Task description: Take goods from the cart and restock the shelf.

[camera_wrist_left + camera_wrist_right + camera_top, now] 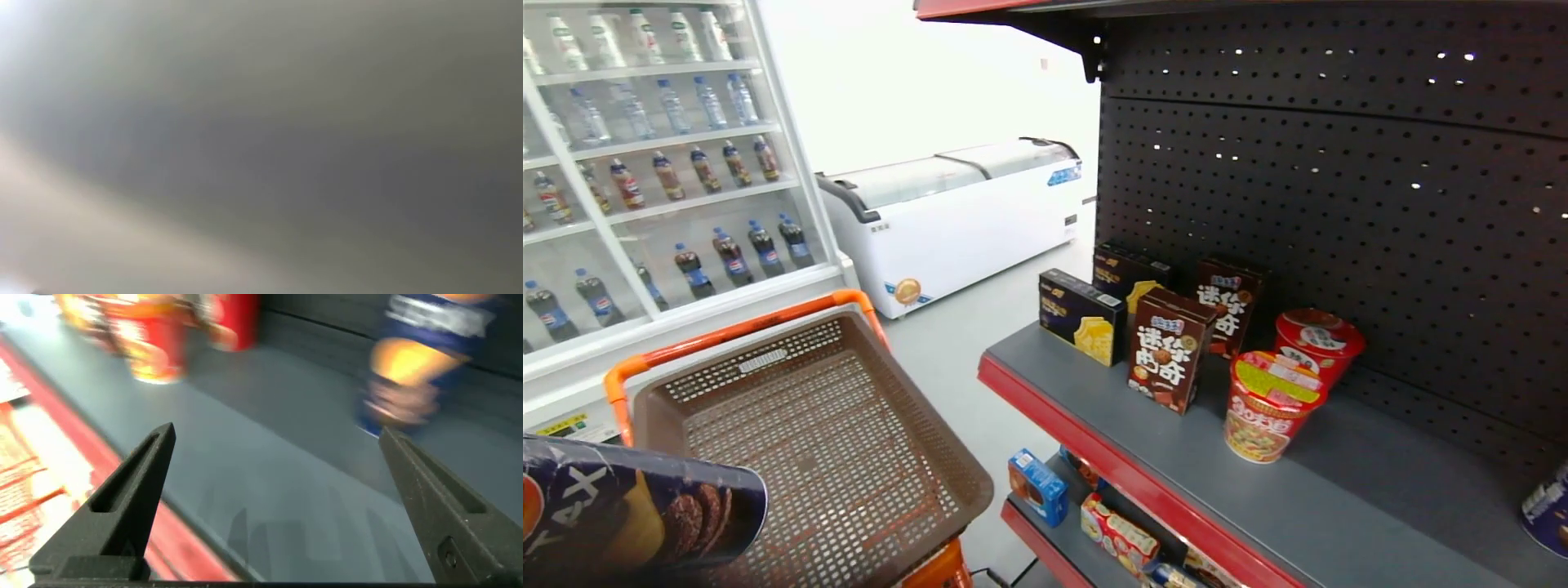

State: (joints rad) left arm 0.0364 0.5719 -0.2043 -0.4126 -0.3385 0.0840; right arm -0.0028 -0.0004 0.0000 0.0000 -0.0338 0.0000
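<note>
While above the shelf (278, 441), right fingers (131, 498) wide apart.

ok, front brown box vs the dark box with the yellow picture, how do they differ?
Pose: the front brown box stands on its short end, tall; the dark box rests on a long edge, low and wide. Print: the brown box bears white characters, the dark box a yellow picture. Both stand closed on the grey shelf.
</note>
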